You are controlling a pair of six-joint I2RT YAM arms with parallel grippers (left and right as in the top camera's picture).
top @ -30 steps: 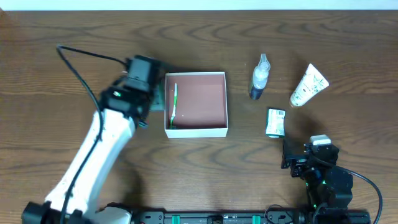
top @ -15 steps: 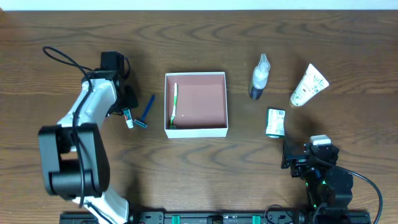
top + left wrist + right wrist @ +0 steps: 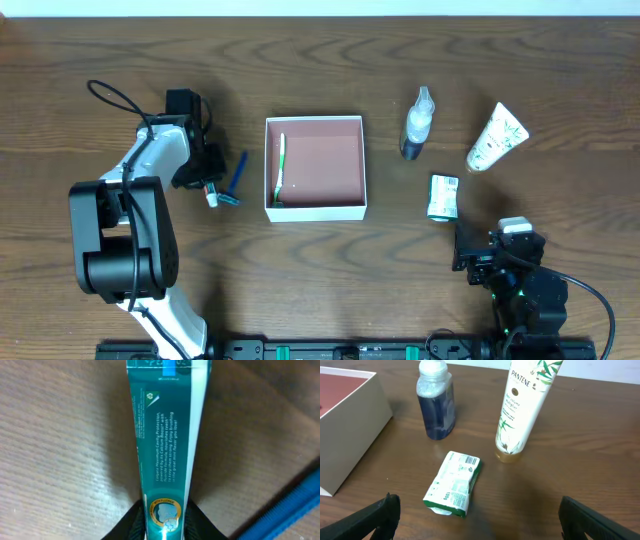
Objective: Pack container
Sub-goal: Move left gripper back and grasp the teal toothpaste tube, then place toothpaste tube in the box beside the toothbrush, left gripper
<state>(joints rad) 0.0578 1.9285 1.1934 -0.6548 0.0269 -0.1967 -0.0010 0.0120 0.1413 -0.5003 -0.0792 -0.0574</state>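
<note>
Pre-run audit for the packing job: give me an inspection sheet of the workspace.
Surface: wood table, no spills seen.
Job's things: container holds green toothbrush by its wall nearest the left arm; toothpaste tube, blue razor, spray bottle, Pantene tube, green packet outside it.
Clutter: nothing seen.
Grippers: left gripper fingers flank the toothpaste tube, grip unclear; right gripper open, empty.
Cables: black cable loops off the left arm.
Surroundings: nothing seen.

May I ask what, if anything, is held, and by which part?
The left gripper straddles the toothpaste tube at its near end; whether it grips cannot be told. The right gripper holds nothing.
</note>
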